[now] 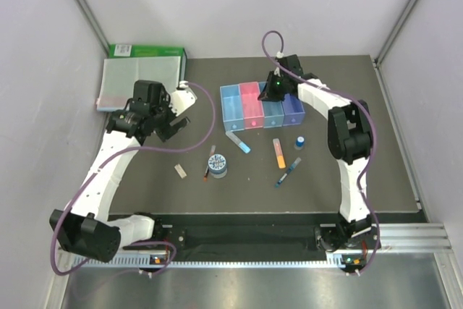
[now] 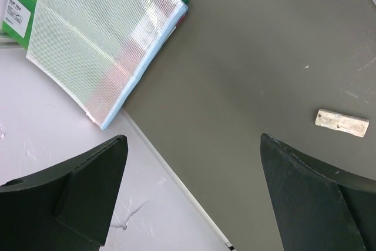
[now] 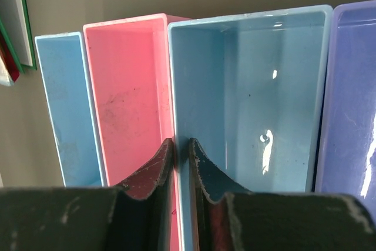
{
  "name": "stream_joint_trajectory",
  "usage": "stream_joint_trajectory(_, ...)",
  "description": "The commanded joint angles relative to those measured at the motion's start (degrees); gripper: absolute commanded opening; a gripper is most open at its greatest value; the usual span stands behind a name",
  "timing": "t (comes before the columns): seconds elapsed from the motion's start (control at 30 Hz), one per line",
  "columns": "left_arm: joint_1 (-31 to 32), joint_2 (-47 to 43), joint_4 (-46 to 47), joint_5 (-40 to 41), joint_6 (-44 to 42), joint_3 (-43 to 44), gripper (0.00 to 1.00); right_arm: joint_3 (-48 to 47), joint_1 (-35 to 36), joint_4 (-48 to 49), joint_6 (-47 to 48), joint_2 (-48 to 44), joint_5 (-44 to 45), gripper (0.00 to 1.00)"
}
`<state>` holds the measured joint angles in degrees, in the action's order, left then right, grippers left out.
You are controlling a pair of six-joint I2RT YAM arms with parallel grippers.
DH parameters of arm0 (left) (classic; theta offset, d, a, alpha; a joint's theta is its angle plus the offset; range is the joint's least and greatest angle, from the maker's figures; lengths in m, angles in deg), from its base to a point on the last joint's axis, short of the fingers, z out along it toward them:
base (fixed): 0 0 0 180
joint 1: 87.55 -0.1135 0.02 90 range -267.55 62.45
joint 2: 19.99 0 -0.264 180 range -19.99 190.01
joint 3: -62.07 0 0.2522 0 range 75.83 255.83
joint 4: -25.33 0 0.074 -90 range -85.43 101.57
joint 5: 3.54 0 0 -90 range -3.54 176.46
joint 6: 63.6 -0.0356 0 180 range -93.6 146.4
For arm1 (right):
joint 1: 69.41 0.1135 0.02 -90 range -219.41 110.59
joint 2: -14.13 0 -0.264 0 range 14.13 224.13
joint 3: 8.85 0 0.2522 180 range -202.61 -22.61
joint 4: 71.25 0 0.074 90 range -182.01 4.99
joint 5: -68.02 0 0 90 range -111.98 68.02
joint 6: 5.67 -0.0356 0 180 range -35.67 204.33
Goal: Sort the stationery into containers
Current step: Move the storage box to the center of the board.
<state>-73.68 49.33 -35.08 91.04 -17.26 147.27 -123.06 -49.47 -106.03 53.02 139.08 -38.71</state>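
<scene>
The row of four bins point(image 1: 249, 108) stands at the table's back middle; all look empty. My right gripper point(image 1: 274, 92) is down at the row. In the right wrist view its fingers point(image 3: 181, 145) close on the wall between the pink bin point(image 3: 132, 86) and the light-blue bin point(image 3: 258, 92). The beige eraser point(image 1: 180, 171), dark red pen point(image 1: 210, 162), tape roll point(image 1: 218, 166), light-blue marker point(image 1: 238, 141), orange highlighter point(image 1: 279, 153), blue-capped bottle point(image 1: 299, 141) and blue pen point(image 1: 288, 172) lie in front. My left gripper point(image 1: 173, 122) is open and empty point(image 2: 192, 145); the eraser point(image 2: 342, 122) lies in front of it.
A clear mesh folder point(image 1: 137, 81) lies on a green box point(image 1: 148, 51) at the back left; both show in the left wrist view, the folder point(image 2: 100, 33) over the box point(image 2: 17, 10). White walls enclose the table on three sides.
</scene>
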Motion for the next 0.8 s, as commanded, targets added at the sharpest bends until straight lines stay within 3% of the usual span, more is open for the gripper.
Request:
stream_joint_trajectory(0.0, 0.2, -2.3, 2.8, 0.1, -0.1, -0.9, 0.99, 1.2, 2.6, -1.0, -1.7, -3.7, -0.3, 0.12)
stream_joint_trajectory(0.57, 0.2, -3.0, 3.3, -0.4, 0.0, -2.3, 0.99, 4.8, 7.1, 0.0, -6.3, -4.2, 1.8, 0.08)
stream_joint_trajectory(0.77, 0.2, -3.4, 3.5, -0.7, 0.3, -3.0, 0.99, 1.2, 7.6, 0.3, -3.0, -4.1, 2.1, 0.23)
